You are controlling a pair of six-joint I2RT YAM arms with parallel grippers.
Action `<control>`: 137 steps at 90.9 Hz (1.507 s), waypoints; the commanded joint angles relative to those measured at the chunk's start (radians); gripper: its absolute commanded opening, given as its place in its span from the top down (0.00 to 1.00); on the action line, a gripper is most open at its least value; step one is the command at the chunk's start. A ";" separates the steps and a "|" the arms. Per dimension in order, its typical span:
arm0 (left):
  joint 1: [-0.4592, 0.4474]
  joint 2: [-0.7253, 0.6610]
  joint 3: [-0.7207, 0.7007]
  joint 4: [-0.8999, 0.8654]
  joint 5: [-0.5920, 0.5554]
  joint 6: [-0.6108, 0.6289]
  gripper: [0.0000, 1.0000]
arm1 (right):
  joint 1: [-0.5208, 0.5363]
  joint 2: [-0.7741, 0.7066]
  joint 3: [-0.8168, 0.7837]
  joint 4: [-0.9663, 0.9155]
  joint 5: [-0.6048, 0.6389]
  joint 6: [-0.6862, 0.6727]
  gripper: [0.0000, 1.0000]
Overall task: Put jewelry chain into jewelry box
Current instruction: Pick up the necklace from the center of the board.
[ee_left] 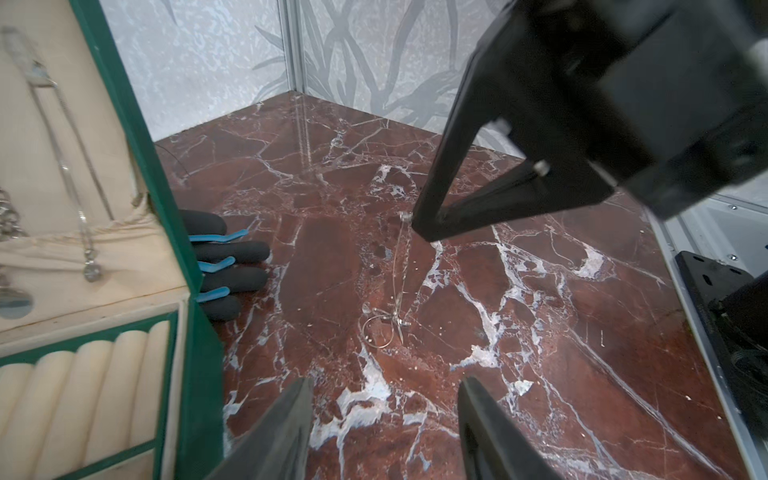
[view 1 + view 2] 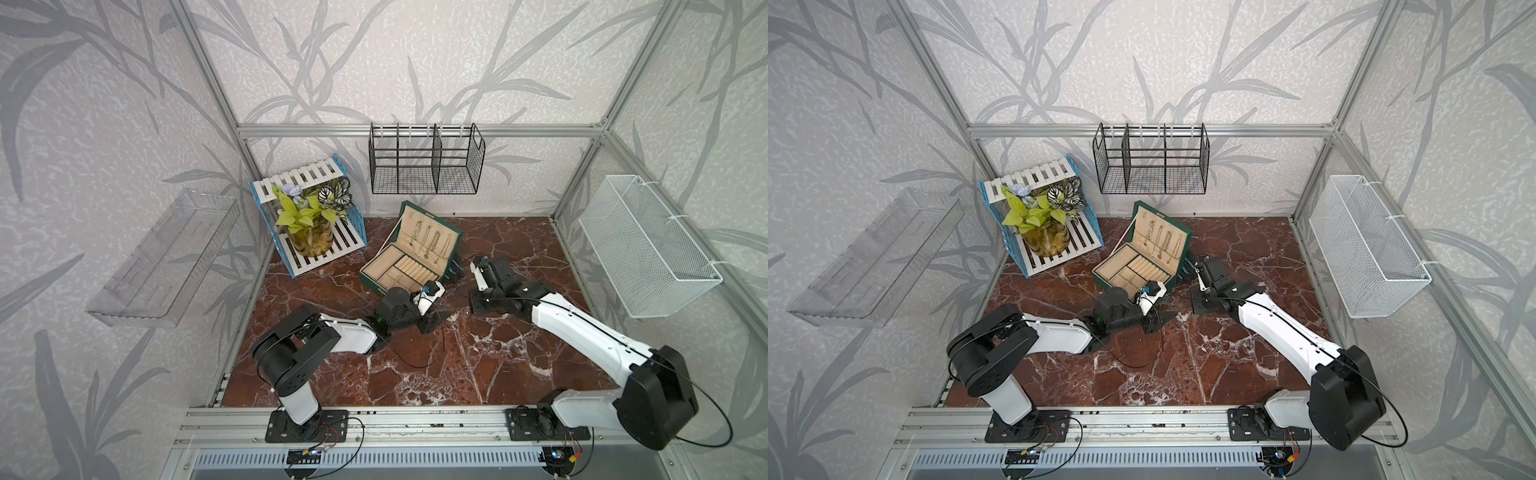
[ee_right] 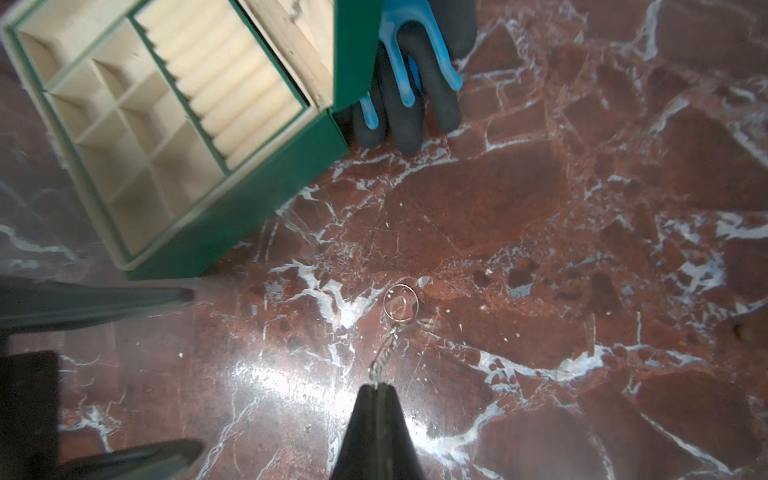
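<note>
Closest of all, a gray metal rail (image 2: 415, 419) along the near edge, with both arm bases on it. Past that, a red marble surface (image 2: 415, 374).

Right gripper (image 3: 376, 388) squeezed tight on the top end of the jewelry chain (image 3: 388, 345). Chain hanging straight down from the tips, with its round ring touching the surface. All of this just to the right of the jewelry box (image 3: 249, 216), near its right corner, not inside it.

Left gripper (image 1: 384, 415) low over the surface, close to the chain on the near side. Let go and spread apart, with nothing between the fingers (image 1: 291, 415).

Jewelry box lying open, green outside and cream inside. A row of soft ring rolls (image 3: 232, 79) on the side by the lid. Small square spaces (image 3: 124, 137) beside them. Lid (image 2: 451, 232) standing up, with several necklaces (image 2: 432, 245) hanging on it.

Black and blue glove (image 3: 415, 83) flat on the surface, touching the right side of the box.

Far left, a white and blue rack (image 2: 303, 176) with a leafy plant in a glass pot (image 2: 309, 241). Black wire basket (image 2: 424, 166) on the far wall. White mesh basket (image 2: 648, 249) on the right wall. Clear plastic tray (image 2: 166, 257) on the left wall.
</note>
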 commanded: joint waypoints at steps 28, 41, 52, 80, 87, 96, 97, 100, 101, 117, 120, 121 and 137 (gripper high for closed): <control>-0.022 0.169 0.141 0.032 0.075 -0.004 0.58 | 0.007 -0.152 -0.036 0.011 -0.056 -0.055 1.00; -0.024 0.207 0.175 0.041 0.095 -0.017 0.63 | 0.007 -0.170 -0.044 0.021 -0.068 -0.052 1.00; -0.030 0.227 0.195 0.031 0.126 -0.003 0.65 | 0.007 -0.170 -0.043 0.022 -0.069 -0.051 1.00; -0.034 0.253 0.226 -0.029 0.153 0.061 0.63 | 0.007 -0.166 -0.036 0.026 -0.080 -0.047 1.00; -0.035 0.262 0.245 -0.057 0.133 0.078 0.63 | 0.007 -0.164 -0.034 0.028 -0.086 -0.046 1.00; -0.035 0.268 0.260 -0.071 0.116 0.090 0.65 | 0.007 -0.163 -0.033 0.030 -0.088 -0.045 1.00; -0.035 0.268 0.261 -0.071 0.116 0.090 0.65 | 0.008 -0.163 -0.033 0.030 -0.088 -0.046 1.00; -0.036 0.270 0.265 -0.072 0.117 0.090 0.67 | 0.008 -0.162 -0.034 0.030 -0.088 -0.044 1.00; -0.036 0.271 0.266 -0.072 0.118 0.090 0.67 | 0.007 -0.163 -0.034 0.030 -0.088 -0.045 1.00; -0.044 0.285 0.287 -0.110 0.128 0.102 0.82 | 0.008 -0.164 -0.037 0.031 -0.082 -0.040 1.00; -0.045 0.286 0.287 -0.109 0.127 0.102 0.82 | 0.007 -0.164 -0.037 0.031 -0.082 -0.040 1.00; -0.046 0.286 0.287 -0.109 0.126 0.102 0.83 | 0.008 -0.164 -0.037 0.032 -0.081 -0.040 1.00; -0.046 0.263 0.267 -0.082 0.101 0.100 0.93 | 0.007 -0.165 -0.045 0.033 -0.069 -0.038 1.00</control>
